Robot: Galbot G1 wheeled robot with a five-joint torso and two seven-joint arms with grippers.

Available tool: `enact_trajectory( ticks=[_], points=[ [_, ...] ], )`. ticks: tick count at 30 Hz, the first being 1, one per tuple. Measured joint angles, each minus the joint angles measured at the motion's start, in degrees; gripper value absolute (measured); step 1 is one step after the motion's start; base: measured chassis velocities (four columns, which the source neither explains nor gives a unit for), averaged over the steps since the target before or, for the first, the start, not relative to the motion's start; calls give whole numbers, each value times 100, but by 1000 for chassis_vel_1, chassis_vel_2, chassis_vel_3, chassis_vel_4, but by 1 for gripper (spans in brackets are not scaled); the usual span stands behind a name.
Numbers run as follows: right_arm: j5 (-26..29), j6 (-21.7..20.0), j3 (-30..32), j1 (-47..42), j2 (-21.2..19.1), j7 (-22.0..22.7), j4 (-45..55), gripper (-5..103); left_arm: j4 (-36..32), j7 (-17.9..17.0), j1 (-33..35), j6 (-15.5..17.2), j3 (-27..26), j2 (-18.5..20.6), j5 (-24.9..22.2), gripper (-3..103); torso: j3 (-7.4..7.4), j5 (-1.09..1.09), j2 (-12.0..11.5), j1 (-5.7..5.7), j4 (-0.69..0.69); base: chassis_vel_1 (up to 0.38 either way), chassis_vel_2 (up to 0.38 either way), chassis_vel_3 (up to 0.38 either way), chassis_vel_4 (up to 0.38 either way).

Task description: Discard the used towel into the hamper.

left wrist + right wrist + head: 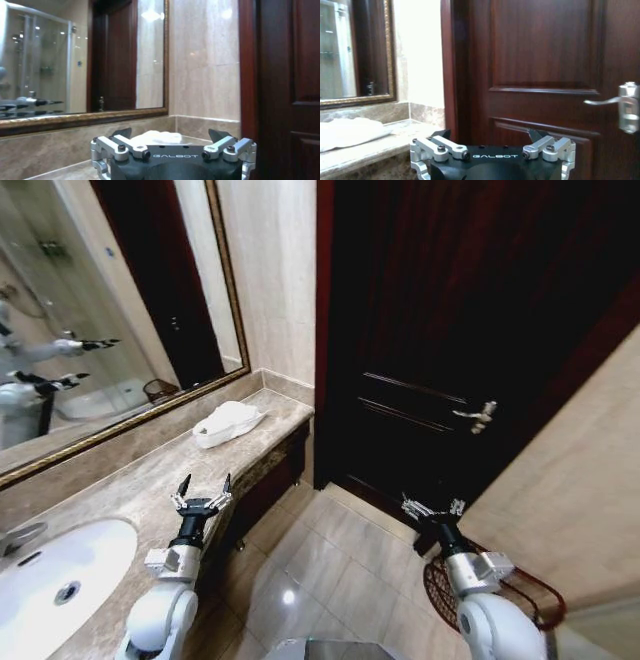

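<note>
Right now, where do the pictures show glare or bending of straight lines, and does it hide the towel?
Head view: the mirror frame and door lean and curve, and a bright spot glares on the floor tile; the towel stays clear. Left wrist view: lamp reflections on the wall; the left gripper partly covers the towel.

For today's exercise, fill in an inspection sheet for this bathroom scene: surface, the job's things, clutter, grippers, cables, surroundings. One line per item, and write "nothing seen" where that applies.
Surface: marble counter with a white sink at its near end.
Job's things: white towel lies crumpled at the counter's far end, near the wall corner; reddish-brown wire hamper stands on the floor by the right wall, partly hidden behind the right arm.
Clutter: nothing seen.
Grippers: left gripper open, empty, above the counter short of the towel; right gripper open, empty, above the floor near the hamper.
Cables: nothing seen.
Surroundings: gold-framed mirror, dark wooden door with a metal handle, tiled floor.
</note>
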Motion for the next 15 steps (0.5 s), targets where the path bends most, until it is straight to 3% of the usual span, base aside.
enact_trajectory(
  ticks=[15],
  points=[
    [-18,-27,-15,74,9,-4,-42,100,115,-2,-42,-101,0,-2,-22,100,0,0,0,0,2,-14,156,155,-20]
  ],
)
